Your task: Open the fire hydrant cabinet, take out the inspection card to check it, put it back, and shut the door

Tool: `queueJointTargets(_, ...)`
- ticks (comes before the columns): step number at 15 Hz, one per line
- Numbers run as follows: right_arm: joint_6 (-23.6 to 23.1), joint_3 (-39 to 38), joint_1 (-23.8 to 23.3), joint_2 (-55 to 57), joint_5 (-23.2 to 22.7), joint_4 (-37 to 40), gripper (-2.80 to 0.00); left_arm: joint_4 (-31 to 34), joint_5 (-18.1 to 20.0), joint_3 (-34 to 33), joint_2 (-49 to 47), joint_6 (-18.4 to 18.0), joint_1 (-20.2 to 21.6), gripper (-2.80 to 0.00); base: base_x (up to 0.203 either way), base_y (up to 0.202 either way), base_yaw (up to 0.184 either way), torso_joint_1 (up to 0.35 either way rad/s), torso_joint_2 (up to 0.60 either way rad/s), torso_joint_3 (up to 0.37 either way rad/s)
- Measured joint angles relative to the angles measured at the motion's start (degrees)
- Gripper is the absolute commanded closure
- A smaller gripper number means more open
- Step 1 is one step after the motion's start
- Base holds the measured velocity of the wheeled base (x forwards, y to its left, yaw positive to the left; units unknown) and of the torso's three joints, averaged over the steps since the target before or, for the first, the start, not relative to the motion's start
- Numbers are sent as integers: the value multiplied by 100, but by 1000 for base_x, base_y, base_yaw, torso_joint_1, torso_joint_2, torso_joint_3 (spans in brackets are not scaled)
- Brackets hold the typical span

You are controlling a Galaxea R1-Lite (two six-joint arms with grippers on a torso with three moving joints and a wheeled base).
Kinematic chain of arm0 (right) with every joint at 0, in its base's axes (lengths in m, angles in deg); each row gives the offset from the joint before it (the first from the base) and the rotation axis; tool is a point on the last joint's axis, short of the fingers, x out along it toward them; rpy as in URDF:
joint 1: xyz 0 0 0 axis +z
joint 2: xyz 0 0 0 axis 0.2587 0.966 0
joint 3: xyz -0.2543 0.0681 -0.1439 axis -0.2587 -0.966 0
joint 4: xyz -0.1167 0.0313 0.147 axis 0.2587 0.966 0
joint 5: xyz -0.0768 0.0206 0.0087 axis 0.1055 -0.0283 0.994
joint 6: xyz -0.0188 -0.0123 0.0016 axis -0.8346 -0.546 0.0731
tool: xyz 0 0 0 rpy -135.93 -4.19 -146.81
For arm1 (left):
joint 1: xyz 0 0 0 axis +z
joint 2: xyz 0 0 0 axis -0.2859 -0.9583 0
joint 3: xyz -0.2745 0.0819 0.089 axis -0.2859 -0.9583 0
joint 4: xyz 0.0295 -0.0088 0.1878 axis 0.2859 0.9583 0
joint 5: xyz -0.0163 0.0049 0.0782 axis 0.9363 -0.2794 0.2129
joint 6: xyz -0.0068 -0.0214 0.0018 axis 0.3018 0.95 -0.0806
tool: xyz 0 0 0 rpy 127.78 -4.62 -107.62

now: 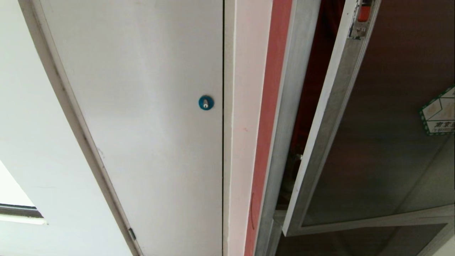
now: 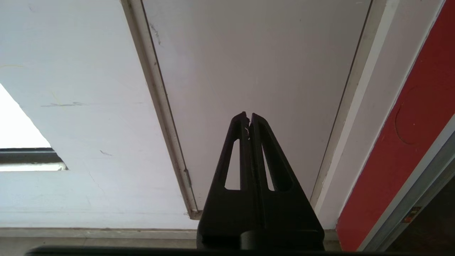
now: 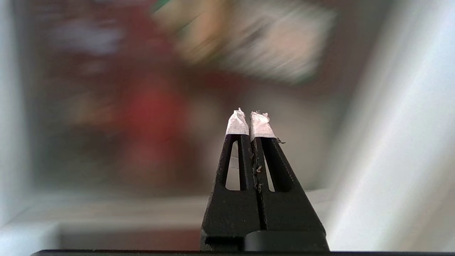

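The fire hydrant cabinet (image 1: 280, 124) stands at the right of the head view, silver-framed with a dark red inside. Its upper door (image 1: 376, 142) of dark tinted glass hangs ajar, with a gap along its left edge. A green-edged hexagonal sticker (image 1: 439, 112) is on the glass and a small red latch (image 1: 364, 12) sits at the frame's top. My right gripper (image 3: 250, 119) is shut with nothing in it, its white-wrapped fingertips (image 3: 237, 124) pointing at the blurred glass and sticker (image 3: 263, 39). My left gripper (image 2: 248, 119) is shut and empty, facing a white door. The inspection card is out of view.
A plain white door (image 1: 149, 117) with a round blue lock (image 1: 205, 102) fills the head view's middle. A red strip (image 1: 268, 117) runs between it and the cabinet frame. White wall (image 1: 32, 149) lies to the left. A lower dark glass panel (image 1: 355, 241) sits under the open door.
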Motion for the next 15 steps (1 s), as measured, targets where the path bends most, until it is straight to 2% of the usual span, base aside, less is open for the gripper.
queueJointTargets(2, 801, -415, 0, -182, -562, 67, 0, -2, -2, 0, 0, 0, 0, 0, 0, 0, 0, 0, 0, 0)
queueJointTargets(4, 1156, -842, 2, -261, -833, 51, 0, 0, 0, 0, 0, -1, 0, 0, 0, 0, 0, 0, 0, 0)
queueJointTargets(9, 1168, -1500, 2, -307, -951, 14, 0, 0, -2, 0, 0, 0, 0, 0, 0, 0, 0, 0, 0, 0)
queueJointTargets(15, 1107, -1628, 2, -309, -960, 437, 0, 0, 0, 0, 0, -1, 0, 0, 0, 0, 0, 0, 0, 0)
